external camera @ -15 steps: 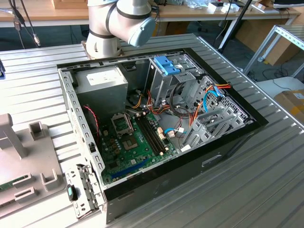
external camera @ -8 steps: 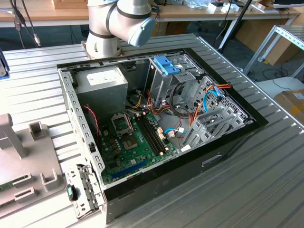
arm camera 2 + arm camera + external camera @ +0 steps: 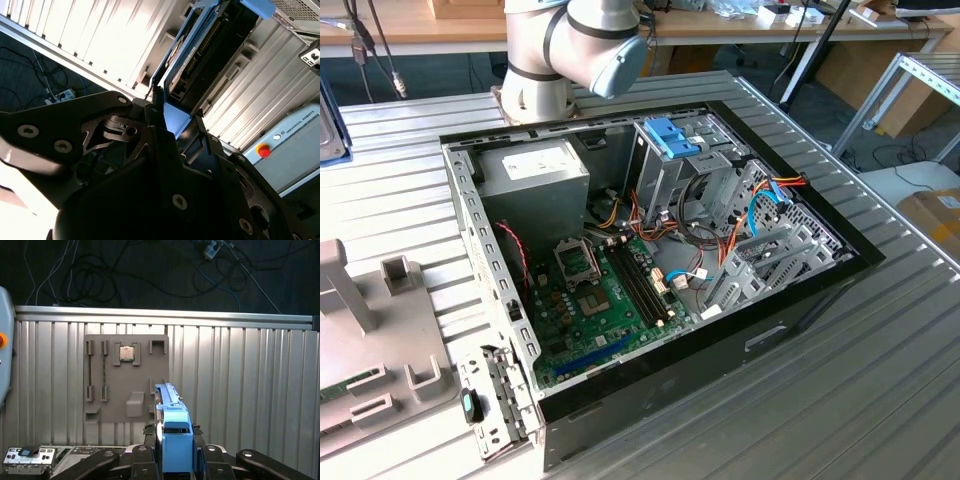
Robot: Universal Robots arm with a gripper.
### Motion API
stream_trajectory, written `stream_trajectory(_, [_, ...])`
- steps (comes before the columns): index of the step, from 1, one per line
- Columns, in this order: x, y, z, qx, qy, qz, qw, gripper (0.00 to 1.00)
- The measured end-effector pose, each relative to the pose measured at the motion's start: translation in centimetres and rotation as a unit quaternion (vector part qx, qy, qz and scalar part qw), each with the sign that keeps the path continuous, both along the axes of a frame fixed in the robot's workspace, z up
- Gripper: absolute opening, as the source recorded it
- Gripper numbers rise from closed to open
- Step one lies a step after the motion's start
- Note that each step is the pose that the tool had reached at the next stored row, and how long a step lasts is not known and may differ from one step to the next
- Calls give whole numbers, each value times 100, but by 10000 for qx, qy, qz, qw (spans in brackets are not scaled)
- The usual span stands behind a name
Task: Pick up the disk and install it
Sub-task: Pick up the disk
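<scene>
The disk (image 3: pixel 172 437) stands on edge in its bright blue carrier frame, and my gripper (image 3: pixel 173 430) is shut on it, one black finger on each side. In the second wrist view the disk (image 3: pixel 200 55) juts out from the gripper (image 3: pixel 177 112), showing its dark connector edge and blue rim. It hangs above the ribbed metal table. In the exterior view the arm's grey elbow (image 3: pixel 590 40) sits behind the open computer case (image 3: pixel 650 250).
The silver drive cage (image 3: pixel 665 175) with a blue latch (image 3: pixel 670 135) stands in the case's far part, among cables and the motherboard (image 3: pixel 590 300). A grey parts holder (image 3: pixel 126 375) with a chip lies on the table. A control pendant with a red button (image 3: pixel 263 150) lies nearby.
</scene>
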State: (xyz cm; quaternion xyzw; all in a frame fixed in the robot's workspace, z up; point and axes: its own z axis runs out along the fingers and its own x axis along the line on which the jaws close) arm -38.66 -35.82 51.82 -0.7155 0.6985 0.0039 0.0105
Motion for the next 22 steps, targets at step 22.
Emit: stream_trajectory(22, [349, 44, 0, 0, 0, 2, 10000, 37])
